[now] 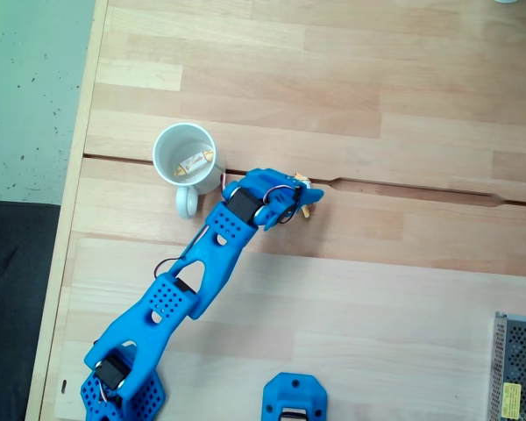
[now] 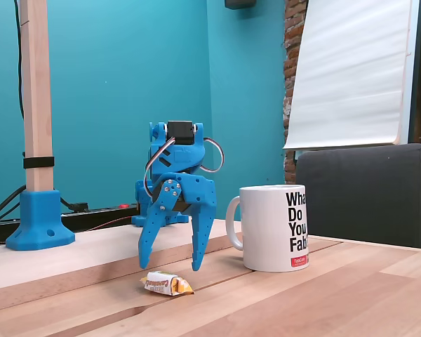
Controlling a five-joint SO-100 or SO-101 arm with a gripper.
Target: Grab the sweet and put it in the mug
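sweet lies on table, just below claw; claw wide open, empty. risk: fingertips straddle off-centre, wrapper squirts out on closing. mug near, already holds another sweet; elbow swing could knock it.

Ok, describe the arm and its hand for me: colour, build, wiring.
The arm is bright blue printed plastic, its lower links perforated with small holes. Black servo blocks sit at the joints, and thin looping cables run near the wrist. The hand has two tapered, pointed blue fingers with small silver screws at the knuckle.
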